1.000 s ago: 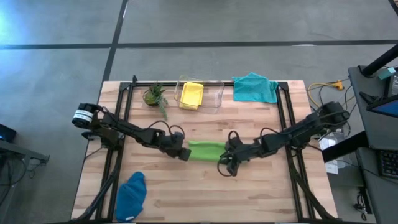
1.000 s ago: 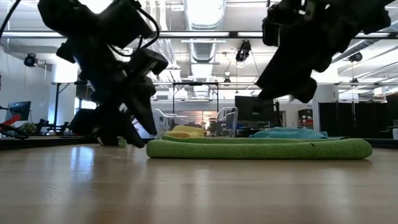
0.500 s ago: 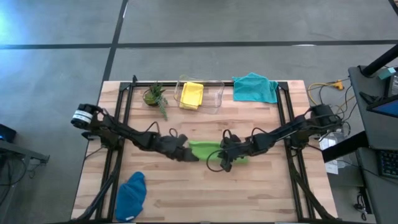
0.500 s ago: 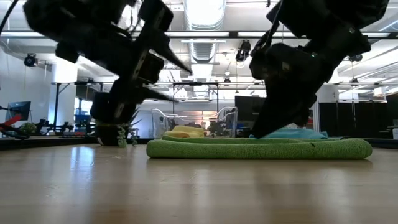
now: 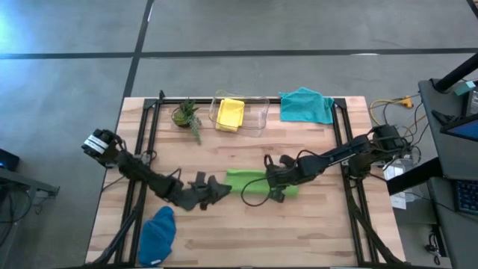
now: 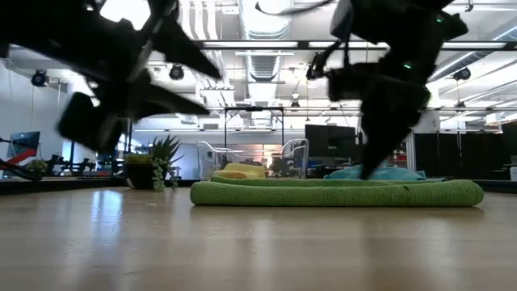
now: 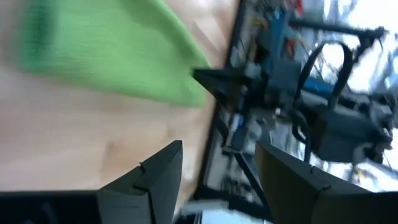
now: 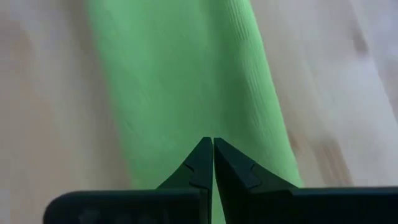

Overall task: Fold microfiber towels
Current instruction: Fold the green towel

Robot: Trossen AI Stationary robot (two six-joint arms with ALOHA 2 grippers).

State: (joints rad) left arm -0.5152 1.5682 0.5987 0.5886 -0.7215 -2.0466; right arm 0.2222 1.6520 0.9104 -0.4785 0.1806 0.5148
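A lime green towel (image 5: 254,179) lies folded into a long strip at the middle of the table; in the low view the lime green towel (image 6: 335,192) lies flat. My right gripper (image 8: 213,143) is shut and points steeply down at the strip's top, about mid-length (image 5: 270,183). My left gripper (image 7: 217,146) is open with nothing between its fingers. It hovers just off the strip's left end (image 5: 222,188), pointing nearly level. A yellow towel (image 5: 230,113) lies in the clear bin. A teal towel (image 5: 306,104) lies far right and a dark blue towel (image 5: 158,233) near left. My right gripper's shut fingertips (image 6: 367,171) come from above, slanting down onto the green strip's top face (image 8: 186,93). Nothing is pinched between them. I cannot tell whether they touch the cloth or stop just above it.
A clear plastic bin (image 5: 258,112) and a small potted plant (image 5: 185,113) stand along the far edge. Black frame rails (image 5: 146,149) run down both sides of the table. Bare wood (image 5: 299,232) lies near the front edge.
My left gripper has risen by the green strip's left end, rolling about its own axis and tipping up to nearly level. My right gripper has tipped steeply down over the strip. The strip has stayed where it was.
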